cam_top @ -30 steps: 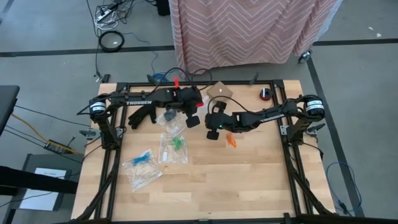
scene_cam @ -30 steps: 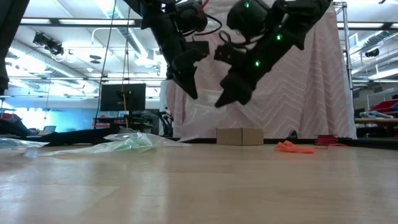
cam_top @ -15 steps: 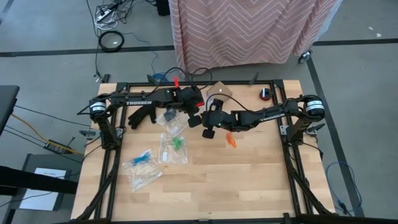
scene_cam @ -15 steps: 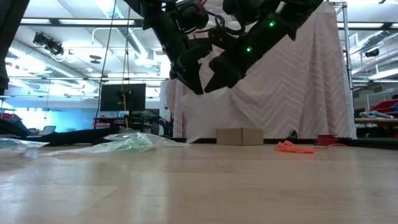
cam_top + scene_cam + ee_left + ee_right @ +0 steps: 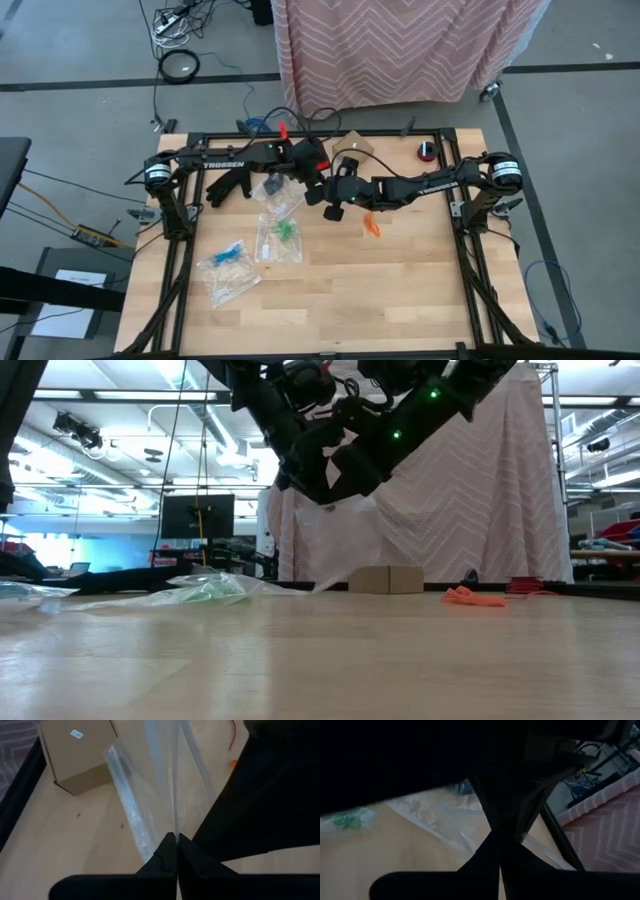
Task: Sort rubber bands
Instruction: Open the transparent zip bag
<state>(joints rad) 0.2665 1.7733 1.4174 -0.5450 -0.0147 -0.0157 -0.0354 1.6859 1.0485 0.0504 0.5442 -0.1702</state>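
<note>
High view: left end effector and right end effector, both clamped on 1 clear bag.

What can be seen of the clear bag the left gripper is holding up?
The clear plastic zip bag is thin, see-through and wrinkled, with a ridged zip strip along one edge. The left gripper is shut on its edge and holds it above the wooden table, where it hangs loosely in the low view. The right gripper is close against it, also looking shut. No rubber bands show inside it. A cardboard box sits behind.
</note>
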